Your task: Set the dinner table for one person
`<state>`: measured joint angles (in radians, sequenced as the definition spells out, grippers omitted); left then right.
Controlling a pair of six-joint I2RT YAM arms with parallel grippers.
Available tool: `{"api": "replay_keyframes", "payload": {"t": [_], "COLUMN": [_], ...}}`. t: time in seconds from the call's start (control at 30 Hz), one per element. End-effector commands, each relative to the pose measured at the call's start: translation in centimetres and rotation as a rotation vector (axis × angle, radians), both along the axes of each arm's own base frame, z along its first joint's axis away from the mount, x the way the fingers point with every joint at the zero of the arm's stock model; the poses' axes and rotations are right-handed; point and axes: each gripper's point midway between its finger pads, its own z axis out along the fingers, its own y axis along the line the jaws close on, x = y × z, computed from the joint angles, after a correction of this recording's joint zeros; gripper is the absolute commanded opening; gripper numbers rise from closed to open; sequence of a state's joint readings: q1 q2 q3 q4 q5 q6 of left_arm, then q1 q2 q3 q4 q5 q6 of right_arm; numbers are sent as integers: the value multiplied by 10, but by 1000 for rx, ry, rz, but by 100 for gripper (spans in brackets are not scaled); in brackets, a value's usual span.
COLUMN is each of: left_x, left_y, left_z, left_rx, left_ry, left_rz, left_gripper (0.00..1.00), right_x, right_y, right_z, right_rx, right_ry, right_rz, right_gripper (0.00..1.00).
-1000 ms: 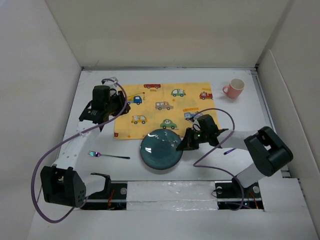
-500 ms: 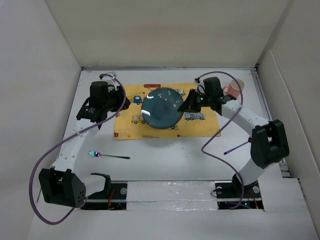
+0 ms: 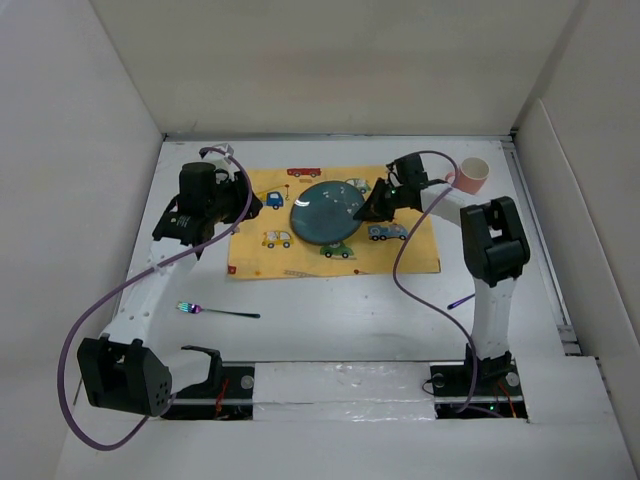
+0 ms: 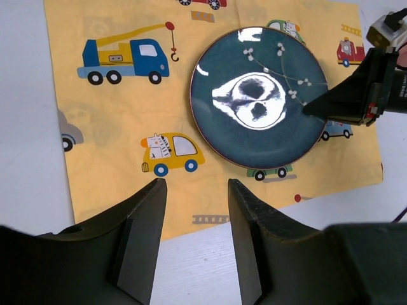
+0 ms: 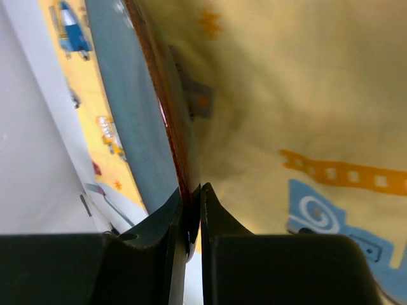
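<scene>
The white surface (image 3: 340, 320) spreads under everything, walled at its edges. Toward its left a fork (image 3: 215, 311) lies alone on it. The fork's long axis runs left to right with the tines to the left, on the left arm's side and well apart from the right arm. Beyond it the left tool (image 4: 196, 184) hangs released and empty over the left part of the car-print placemat (image 3: 262, 258). At the mat's far middle is the dark plate (image 3: 326, 210), directly left of the right tool (image 3: 375, 208), which is clenched on its right rim. Letting go there looks next, and the fork then suits the left arm. A pink cup (image 3: 468, 176) stands far right.
</scene>
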<state>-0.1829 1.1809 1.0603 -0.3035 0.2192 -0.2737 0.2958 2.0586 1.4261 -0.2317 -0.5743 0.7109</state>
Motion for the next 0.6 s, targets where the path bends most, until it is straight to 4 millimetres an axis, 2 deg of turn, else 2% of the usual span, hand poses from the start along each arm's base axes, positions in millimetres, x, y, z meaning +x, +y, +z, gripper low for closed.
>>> {"api": "replay_keyframes", "payload": {"t": [0.0, 0.07, 0.1, 0.13, 0.2, 0.23, 0.33, 0.47, 0.57], "left_x": [4, 4, 4, 4, 3, 3, 3, 2, 1], "left_y": [-3, -2, -3, -3, -3, -3, -2, -3, -3], "left_z": [7, 3, 3, 0, -3, -4, -4, -7, -4], "left_rx": [-19, -18, -20, -19, -18, -18, -16, -18, -22], "left_ry": [-35, -27, -30, -22, -13, -13, -14, -5, -8], "left_rz": [-7, -5, -6, -6, -7, -5, -1, -4, -6], "left_gripper": [40, 40, 41, 40, 40, 40, 40, 41, 41], "right_x": [21, 15, 13, 10, 2, -1, -5, -6, 2], "right_y": [23, 19, 18, 17, 13, 11, -3, -17, -36], "right_z": [66, 49, 45, 42, 30, 27, 16, 16, 39], "right_rx": [164, 143, 139, 134, 110, 97, 24, -71, -132], "right_ry": [-154, -117, -114, -108, -76, -69, -46, -67, -122], "right_rz": [48, 30, 28, 28, 22, 20, 4, -6, -37], "right_gripper": [0, 0, 4, 15, 26, 36, 50, 56, 56]}}
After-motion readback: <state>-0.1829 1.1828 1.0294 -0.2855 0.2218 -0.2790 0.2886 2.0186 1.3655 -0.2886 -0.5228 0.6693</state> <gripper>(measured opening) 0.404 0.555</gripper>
